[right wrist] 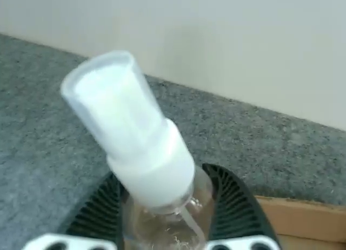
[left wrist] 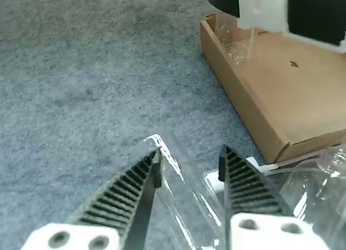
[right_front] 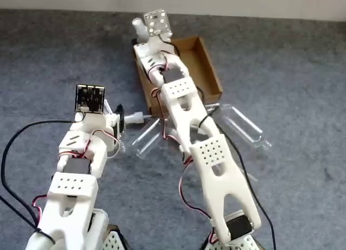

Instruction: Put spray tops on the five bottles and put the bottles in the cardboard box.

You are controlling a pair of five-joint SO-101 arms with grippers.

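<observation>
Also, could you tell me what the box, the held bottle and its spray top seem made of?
Box: matte brown cardboard, raw edges.
Bottle: clear, glossy, probably plastic; tube shows through.
Spray top: smooth white, likely plastic.

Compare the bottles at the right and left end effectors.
The right bottle wears a white spray top; the left bottle seems to lack one. The right end effector holds its bottle up near the box; the left bottle is held above the carpet by the left end effector. Both are clear.
</observation>
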